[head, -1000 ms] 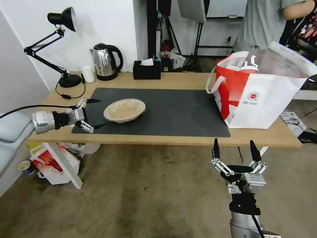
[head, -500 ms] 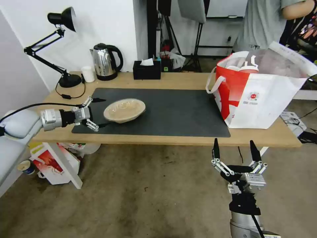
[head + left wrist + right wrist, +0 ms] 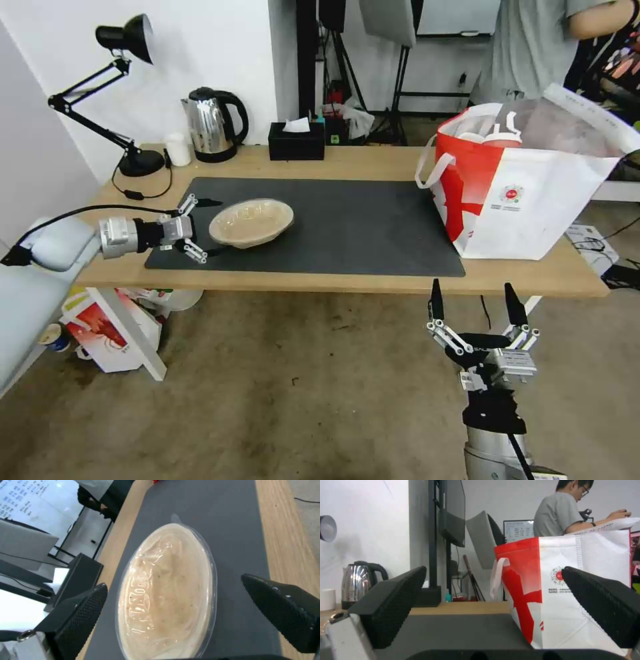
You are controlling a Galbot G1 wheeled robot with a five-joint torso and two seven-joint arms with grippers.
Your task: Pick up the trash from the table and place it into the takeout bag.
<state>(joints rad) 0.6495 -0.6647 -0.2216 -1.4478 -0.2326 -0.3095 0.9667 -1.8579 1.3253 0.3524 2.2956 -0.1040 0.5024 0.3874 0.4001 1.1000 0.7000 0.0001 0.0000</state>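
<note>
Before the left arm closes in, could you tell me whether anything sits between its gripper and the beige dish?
Nothing visible does. The left gripper is open beside the beige dish, with bare mat between its fingers and the rim.

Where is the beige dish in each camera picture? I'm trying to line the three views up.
Head view: the beige dish lies on the dark mat, just ahead of the open left gripper.
Left wrist view: the dish lies between the two fingertips.
Right wrist view: not in it.
Shared landmark: the dark mat.
</note>
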